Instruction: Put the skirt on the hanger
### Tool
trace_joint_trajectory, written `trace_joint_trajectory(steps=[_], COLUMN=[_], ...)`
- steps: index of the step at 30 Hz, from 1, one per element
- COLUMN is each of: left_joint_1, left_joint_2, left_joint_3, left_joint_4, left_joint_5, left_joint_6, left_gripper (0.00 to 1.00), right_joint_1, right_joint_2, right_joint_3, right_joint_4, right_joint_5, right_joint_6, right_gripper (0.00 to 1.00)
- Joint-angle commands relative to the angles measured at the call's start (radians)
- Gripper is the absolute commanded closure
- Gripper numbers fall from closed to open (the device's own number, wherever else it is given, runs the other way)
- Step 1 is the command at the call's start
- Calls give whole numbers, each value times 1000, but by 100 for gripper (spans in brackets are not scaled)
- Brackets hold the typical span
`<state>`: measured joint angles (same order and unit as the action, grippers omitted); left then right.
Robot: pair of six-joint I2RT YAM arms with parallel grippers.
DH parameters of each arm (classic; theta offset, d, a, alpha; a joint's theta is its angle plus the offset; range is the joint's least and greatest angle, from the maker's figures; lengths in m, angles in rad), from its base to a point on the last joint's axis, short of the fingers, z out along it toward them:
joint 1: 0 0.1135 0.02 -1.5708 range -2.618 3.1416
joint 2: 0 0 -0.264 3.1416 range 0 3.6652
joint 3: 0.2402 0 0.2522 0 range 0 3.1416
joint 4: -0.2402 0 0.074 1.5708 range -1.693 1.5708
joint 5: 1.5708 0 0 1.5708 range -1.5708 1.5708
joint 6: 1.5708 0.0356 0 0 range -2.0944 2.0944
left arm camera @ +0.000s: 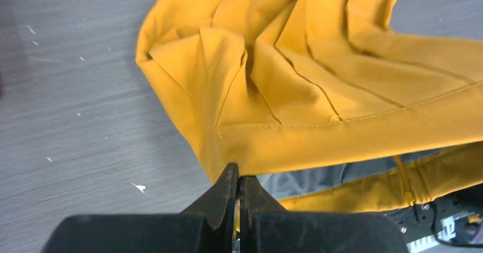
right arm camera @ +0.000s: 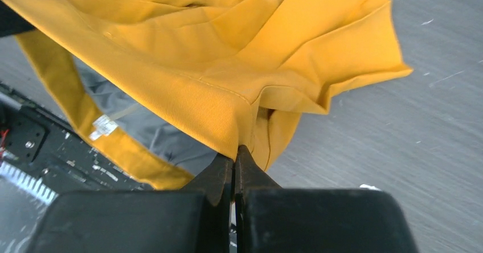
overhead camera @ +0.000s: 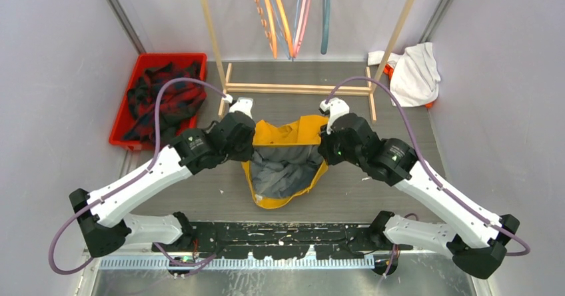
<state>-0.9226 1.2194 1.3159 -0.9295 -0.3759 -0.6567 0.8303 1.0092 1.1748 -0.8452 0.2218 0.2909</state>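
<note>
- Mustard skirt (overhead camera: 303,131), its grey lining showing, hangs off the surface (overhead camera: 213,193), held up just in front of the wooden rack (overhead camera: 300,89).
- Left gripper (left arm camera: 236,170) is clenched on one waistband end, right gripper (right arm camera: 234,153) on the other.
- Coloured hangers (overhead camera: 286,16) dangle between the rack's posts.

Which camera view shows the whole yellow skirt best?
Top external: the whole skirt shows, stretched open, grey lining visible. Left wrist shows only part of the skirt, with the waistband end in the left gripper; right wrist, only part too, with the other end in the right gripper.
</note>
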Motion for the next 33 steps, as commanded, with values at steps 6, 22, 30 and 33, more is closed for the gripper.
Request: trace_joint_trajectory(steps=[6, 22, 30, 33], left_joint_1=[-130, -273, 101, 209], left_joint_2=[-87, -90, -70, 22], left_joint_3=[-334, -427, -149, 130], left_joint_4=[152, 97, 86, 30], left_joint_5=[126, -83, 13, 48], left_joint_6=[-189, -342, -3, 122], left_gripper=[92, 90, 99, 100], right_joint_1=[55, 58, -88, -183], right_joint_2=[-107, -94, 139, 238], right_joint_3=[-247, -263, 45, 242], right_joint_4=[109, 140, 184, 194], right_joint_5=[-81, -2, 74, 69], right_joint_6=[192, 201, 41, -42], right_gripper=[99, 99, 99, 99])
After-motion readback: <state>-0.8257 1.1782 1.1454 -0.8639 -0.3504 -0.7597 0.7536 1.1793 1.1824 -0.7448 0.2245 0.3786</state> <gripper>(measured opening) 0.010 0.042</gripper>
